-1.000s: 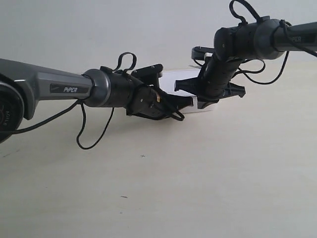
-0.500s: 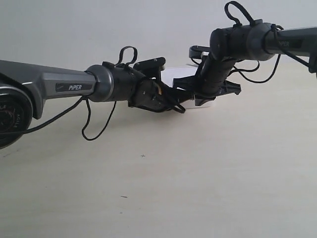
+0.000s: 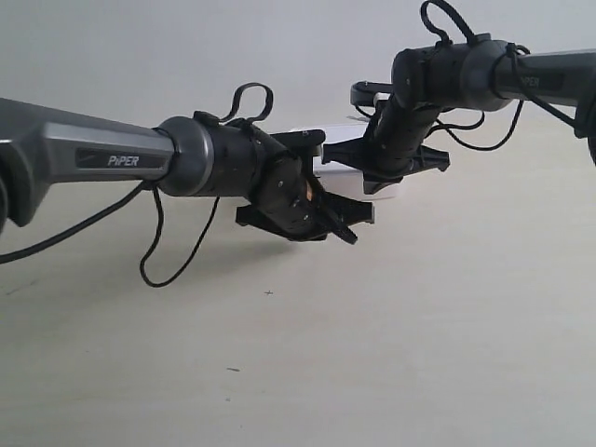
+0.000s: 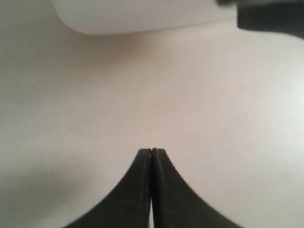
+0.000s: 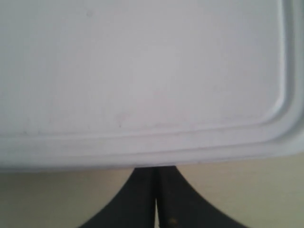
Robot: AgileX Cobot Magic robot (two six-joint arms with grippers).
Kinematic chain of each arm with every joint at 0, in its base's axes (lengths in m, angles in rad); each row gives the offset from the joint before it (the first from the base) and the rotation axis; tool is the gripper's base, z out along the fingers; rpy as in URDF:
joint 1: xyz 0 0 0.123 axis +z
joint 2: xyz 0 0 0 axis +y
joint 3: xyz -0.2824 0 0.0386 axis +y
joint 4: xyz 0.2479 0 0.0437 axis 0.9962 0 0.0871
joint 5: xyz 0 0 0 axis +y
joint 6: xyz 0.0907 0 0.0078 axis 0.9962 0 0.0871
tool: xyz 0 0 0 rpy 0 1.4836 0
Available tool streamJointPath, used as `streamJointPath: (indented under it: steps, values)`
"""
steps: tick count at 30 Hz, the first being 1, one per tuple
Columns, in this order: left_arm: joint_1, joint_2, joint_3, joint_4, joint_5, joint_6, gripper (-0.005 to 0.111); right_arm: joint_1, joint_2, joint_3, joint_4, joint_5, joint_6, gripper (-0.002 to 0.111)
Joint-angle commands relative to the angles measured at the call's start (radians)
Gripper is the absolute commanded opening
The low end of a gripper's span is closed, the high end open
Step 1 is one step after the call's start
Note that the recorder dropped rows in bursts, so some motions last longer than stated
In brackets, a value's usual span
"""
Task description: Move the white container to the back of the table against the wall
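R gripper (image 5: 156, 176) by white container (image 5: 142, 71) (closed)

Ext. view: white container (image 3: 340, 135) mostly hidden behind L gripper (image 3: 365, 212) and R gripper (image 3: 380, 182) — we see only slivers of its top and one corner. L wrist view: container cut by pic edge, blurred; dark blob (image 4: 270, 19) beside it too blurred to ID. R wrist view: container overruns three edges; R gripper tips hidden under its rim — contact w/ box can't be judged.
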Motion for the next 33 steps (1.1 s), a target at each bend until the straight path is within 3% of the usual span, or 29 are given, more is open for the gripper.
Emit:
streamJointPath:
  steps: [1, 10, 23, 33]
  values:
    - [-0.015, -0.110, 0.137, 0.031, -0.073, -0.028, 0.000, 0.000, 0.005, -0.033, 0.008, 0.010, -0.035, 0.000]
    - [-0.019, -0.332, 0.498, 0.045, -0.343, -0.108, 0.000, 0.000, 0.015, -0.033, 0.180, -0.017, -0.174, 0.000]
    - [-0.057, -0.649, 0.965, 0.041, -0.641, -0.135, 0.000, 0.000, 0.015, -0.033, 0.186, -0.067, -0.180, 0.000]
    - [-0.069, -0.850, 1.183, 0.018, -0.691, -0.133, 0.000, 0.000, 0.017, -0.034, 0.186, -0.090, -0.180, 0.000]
